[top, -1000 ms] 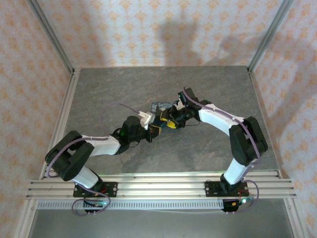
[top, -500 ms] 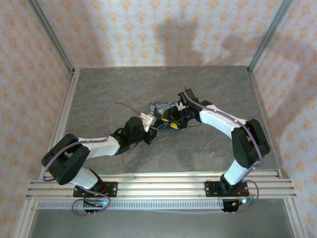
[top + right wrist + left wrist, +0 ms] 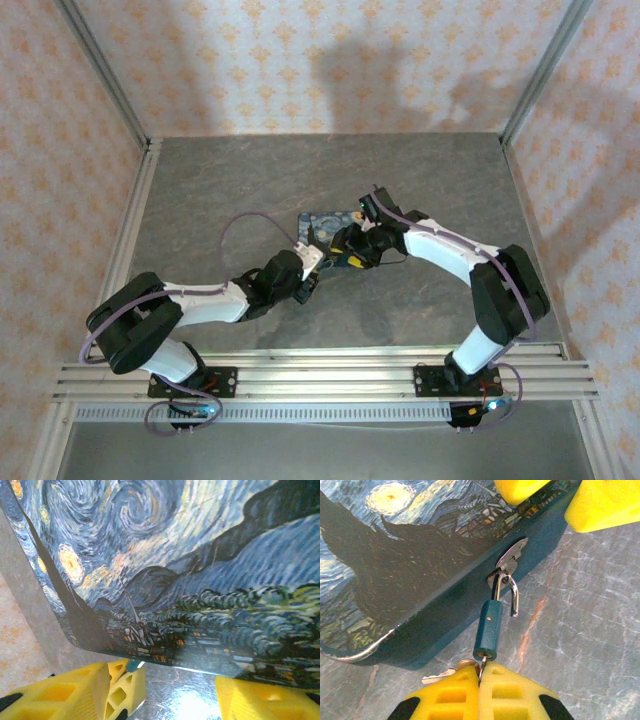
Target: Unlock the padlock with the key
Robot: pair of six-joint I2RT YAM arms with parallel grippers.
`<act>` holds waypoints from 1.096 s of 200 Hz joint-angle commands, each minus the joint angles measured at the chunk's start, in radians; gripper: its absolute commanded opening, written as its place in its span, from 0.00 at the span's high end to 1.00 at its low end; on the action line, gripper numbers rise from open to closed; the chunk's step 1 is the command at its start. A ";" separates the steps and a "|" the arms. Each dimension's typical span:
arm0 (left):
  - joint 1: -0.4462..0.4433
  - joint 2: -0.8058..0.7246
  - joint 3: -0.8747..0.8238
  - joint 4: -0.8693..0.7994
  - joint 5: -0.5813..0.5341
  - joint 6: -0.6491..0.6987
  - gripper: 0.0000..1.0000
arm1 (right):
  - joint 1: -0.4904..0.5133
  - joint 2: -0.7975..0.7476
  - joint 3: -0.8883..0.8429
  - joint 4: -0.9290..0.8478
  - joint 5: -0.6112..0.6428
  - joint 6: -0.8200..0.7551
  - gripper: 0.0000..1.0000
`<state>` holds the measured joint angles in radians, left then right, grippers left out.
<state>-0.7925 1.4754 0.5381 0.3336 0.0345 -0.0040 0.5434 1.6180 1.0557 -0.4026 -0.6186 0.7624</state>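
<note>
The left gripper (image 3: 480, 671), closed on the key (image 3: 481, 662), sits directly behind the padlock (image 3: 488, 630), whose long axis runs straight ahead. The right gripper (image 3: 175, 679), jaws apart, straddles the case (image 3: 395, 570).

Bright, even light comes from overhead. Soft, blurred arm shadows fall on the back wall (image 3: 400, 85). In the right wrist view, white glare washes out the worktop (image 3: 187, 700), and the near yellow pads (image 3: 75, 690) look slightly soft.

The little teal padlock (image 3: 488, 630) hangs by its silver loop (image 3: 513, 593) from the latch (image 3: 513, 555) of the starry painted box (image 3: 395, 555). The thin metal key (image 3: 482, 662) sticks into its bottom end.
</note>
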 commanded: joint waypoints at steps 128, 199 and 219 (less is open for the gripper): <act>-0.080 0.047 0.126 -0.335 -0.217 0.006 1.00 | 0.001 -0.065 -0.037 0.018 0.141 -0.039 0.44; -0.066 0.020 0.224 -0.490 -0.054 -0.039 1.00 | -0.001 -0.060 -0.028 0.017 0.129 -0.052 0.44; -0.051 0.005 0.264 -0.554 -0.026 -0.042 1.00 | -0.002 -0.063 -0.031 0.017 0.128 -0.055 0.44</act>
<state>-0.8597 1.5120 0.7452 -0.0879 -0.0654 -0.0292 0.5434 1.5707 1.0172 -0.3923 -0.5114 0.7288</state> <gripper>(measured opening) 0.048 0.565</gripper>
